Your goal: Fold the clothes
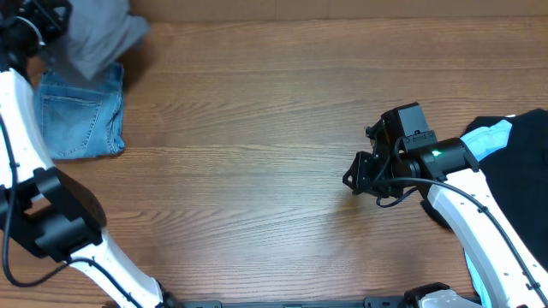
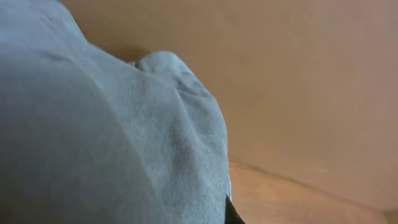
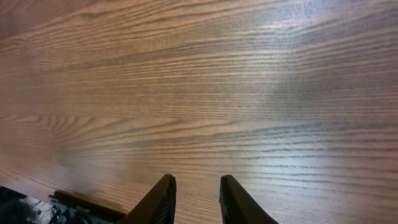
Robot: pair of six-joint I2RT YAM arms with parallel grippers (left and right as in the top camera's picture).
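Pinching grey shorts (image 1: 96,38), left end effector (image 1: 38,24) closed; right end effector (image 3: 196,182) narrowly parted above table (image 3: 186,93).

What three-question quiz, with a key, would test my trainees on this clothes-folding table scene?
1. True or false: the right gripper is holding a garment.
2. Which garment touches the light-blue denim? A. the grey garment B. the black one C. none
3. Which side's arm is nearest the black garment?
Key: 1 false, its fingers stand apart over bare table; 2 A; 3 right.
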